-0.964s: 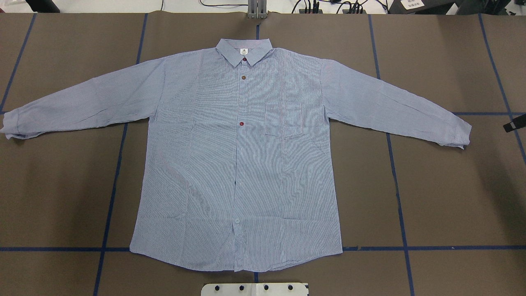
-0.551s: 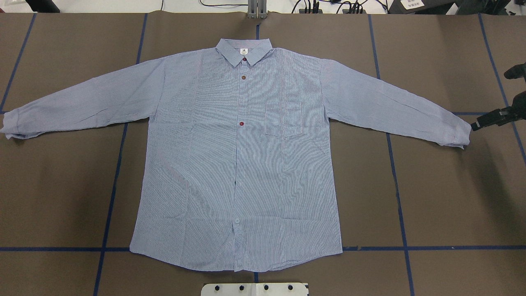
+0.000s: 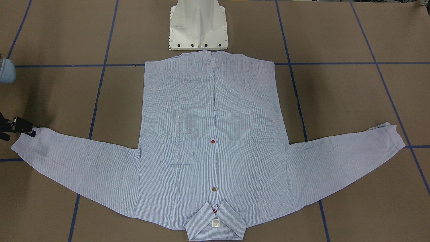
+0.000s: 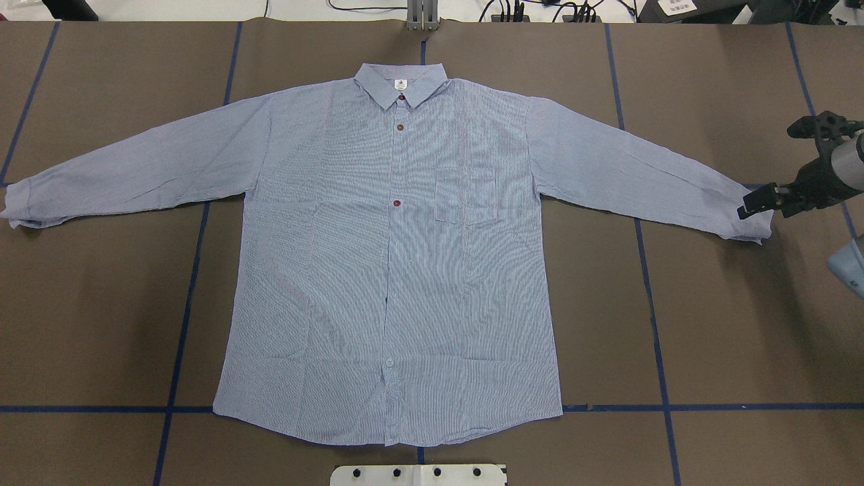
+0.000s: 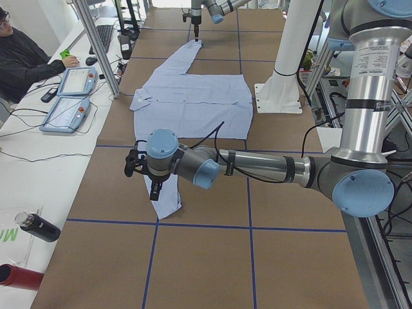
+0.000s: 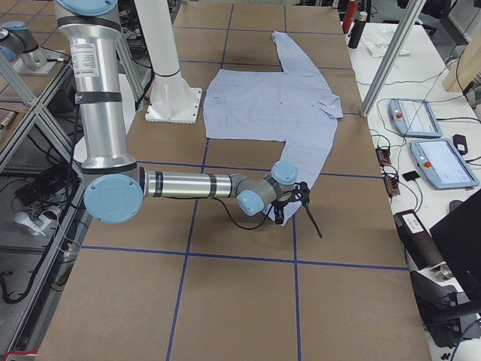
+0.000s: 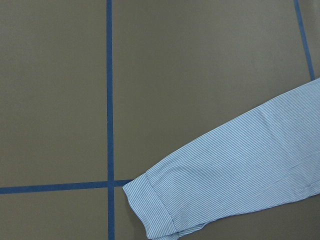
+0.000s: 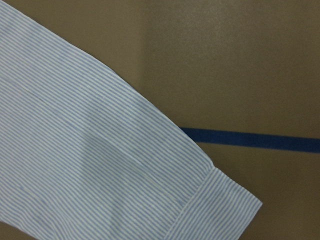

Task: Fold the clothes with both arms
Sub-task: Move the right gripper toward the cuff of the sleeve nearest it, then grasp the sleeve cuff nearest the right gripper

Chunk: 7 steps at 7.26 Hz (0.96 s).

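Note:
The light blue-and-white striped shirt (image 4: 391,270) lies flat and face up, buttoned, collar at the table's far side, both sleeves spread out sideways. My right gripper (image 4: 750,206) hangs over the end of the right sleeve's cuff (image 4: 752,223). It shows as a dark bar, and I cannot tell whether it is open or shut. The right wrist view holds only that cuff (image 8: 220,200), no fingers. My left gripper (image 5: 154,190) shows only in the exterior left view, pointing down over the left cuff (image 5: 168,206); I cannot tell its state. The left wrist view shows the cuff (image 7: 150,210) low in frame.
Blue tape lines (image 4: 182,317) grid the brown table cover. The white pedestal (image 3: 198,25) stands by the shirt's hem. A person sits at a side desk (image 5: 38,61) with tablets (image 5: 67,106); bottles (image 5: 35,228) lie there.
The right arm has come in from the right edge and its gripper now reaches the right cuff. The shirt has not moved.

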Each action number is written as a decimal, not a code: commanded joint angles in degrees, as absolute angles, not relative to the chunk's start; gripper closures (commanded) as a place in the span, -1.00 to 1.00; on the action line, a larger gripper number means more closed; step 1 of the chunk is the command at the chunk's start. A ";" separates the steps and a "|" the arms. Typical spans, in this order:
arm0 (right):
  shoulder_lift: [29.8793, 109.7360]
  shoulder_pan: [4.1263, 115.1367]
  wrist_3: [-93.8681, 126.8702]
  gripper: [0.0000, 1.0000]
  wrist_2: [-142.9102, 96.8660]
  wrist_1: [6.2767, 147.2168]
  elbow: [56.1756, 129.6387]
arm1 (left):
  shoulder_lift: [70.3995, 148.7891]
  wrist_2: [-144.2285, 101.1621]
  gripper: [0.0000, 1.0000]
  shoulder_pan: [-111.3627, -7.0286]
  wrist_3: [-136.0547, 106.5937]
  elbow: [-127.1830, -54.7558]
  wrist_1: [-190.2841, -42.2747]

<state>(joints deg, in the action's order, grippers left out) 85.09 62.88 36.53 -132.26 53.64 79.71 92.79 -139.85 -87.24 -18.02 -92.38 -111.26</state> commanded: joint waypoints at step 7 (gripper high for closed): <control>87.10 61.52 37.71 -0.40 -131.92 53.70 80.07 | 92.20 -139.49 -0.99 -87.19 -18.19 -94.48 -111.18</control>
<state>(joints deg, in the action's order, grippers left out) 87.27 61.71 37.70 -131.96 53.70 80.05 92.20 -139.72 -87.19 -18.19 -94.51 -111.18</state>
